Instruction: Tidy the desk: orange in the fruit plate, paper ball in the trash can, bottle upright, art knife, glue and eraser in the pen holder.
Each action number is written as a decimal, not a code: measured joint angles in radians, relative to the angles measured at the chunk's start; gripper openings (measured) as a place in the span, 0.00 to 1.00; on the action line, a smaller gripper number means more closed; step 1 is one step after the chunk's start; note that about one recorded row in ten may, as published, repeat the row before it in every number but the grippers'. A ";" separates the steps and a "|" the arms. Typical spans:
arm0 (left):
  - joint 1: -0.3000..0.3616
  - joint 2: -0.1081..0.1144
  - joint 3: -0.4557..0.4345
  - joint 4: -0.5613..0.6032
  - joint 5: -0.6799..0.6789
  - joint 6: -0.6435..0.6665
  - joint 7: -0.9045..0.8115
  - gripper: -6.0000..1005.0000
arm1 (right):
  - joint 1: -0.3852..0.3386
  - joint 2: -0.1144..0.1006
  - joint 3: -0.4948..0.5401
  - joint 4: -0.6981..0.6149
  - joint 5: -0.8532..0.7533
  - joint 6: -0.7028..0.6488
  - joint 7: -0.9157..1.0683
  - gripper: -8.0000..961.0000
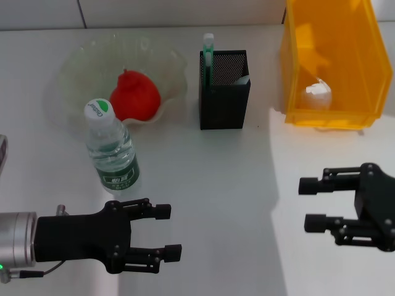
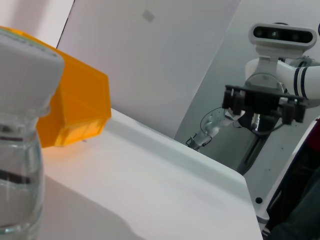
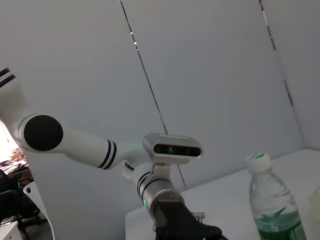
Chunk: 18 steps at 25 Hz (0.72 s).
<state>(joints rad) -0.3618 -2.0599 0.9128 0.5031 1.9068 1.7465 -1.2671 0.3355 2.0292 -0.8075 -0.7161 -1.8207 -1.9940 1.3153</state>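
A clear water bottle with a white cap stands upright left of centre; it also shows in the left wrist view and the right wrist view. A red-orange fruit lies in the clear glass plate. A black mesh pen holder holds a green-white stick. A white paper ball lies in the yellow bin. My left gripper is open and empty, low, just in front of the bottle. My right gripper is open and empty at the right.
The yellow bin stands at the back right, and it also shows in the left wrist view. The white table's far edge shows in the left wrist view. My right gripper shows far off there.
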 joint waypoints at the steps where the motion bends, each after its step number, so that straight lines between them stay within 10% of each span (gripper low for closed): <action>1: 0.000 0.000 0.000 0.000 0.000 0.002 -0.003 0.86 | -0.003 0.021 0.001 -0.002 -0.042 0.007 -0.014 0.58; 11: -0.008 0.001 -0.001 0.002 0.001 0.011 -0.030 0.86 | 0.008 0.046 -0.016 0.017 -0.098 0.076 -0.010 0.59; 18: -0.008 0.000 -0.001 0.002 0.002 0.026 -0.033 0.86 | 0.021 0.047 -0.016 0.047 -0.108 0.079 -0.008 0.77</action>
<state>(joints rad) -0.3697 -2.0600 0.9114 0.5047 1.9085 1.7726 -1.3001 0.3567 2.0765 -0.8232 -0.6694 -1.9282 -1.9153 1.3070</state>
